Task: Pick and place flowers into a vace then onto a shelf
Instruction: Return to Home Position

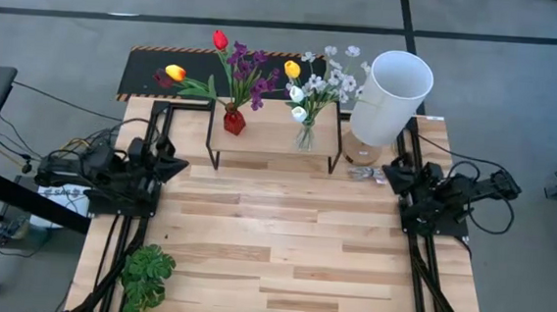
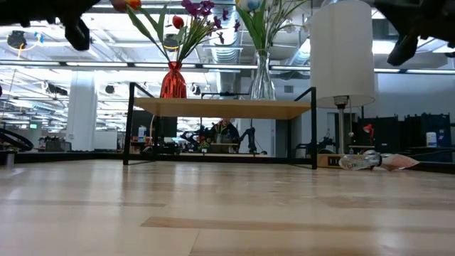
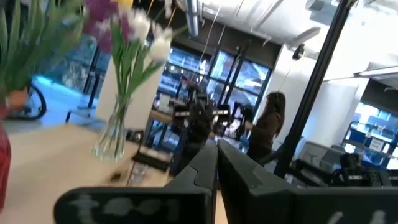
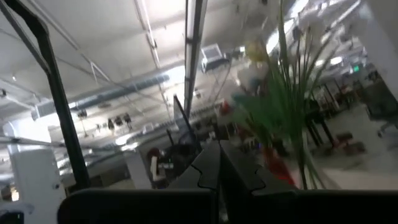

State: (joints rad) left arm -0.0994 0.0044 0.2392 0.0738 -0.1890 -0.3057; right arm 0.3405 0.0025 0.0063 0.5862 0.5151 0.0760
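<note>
The shelf (image 1: 274, 148) stands at the table's far middle, its plank top on thin black legs (image 2: 224, 108). On it stand a red vase (image 1: 234, 121) with red, yellow and purple flowers (image 1: 248, 70) and a clear glass vase (image 1: 305, 136) with white blossoms and a yellow tulip (image 1: 323, 80). My left gripper (image 1: 175, 161) is folded back at the table's left edge, shut and empty (image 3: 216, 168). My right gripper (image 1: 392, 174) is moving at the right edge, shut and empty (image 4: 219, 168). Both are raised clear of the table.
A tall white cylinder lamp (image 1: 391, 95) stands right of the shelf, with a crumpled wrapper (image 2: 370, 162) at its foot. A stemless green leafy plant (image 1: 147, 277) lies at the near left corner. A person shows in the room beyond the table (image 3: 267, 124).
</note>
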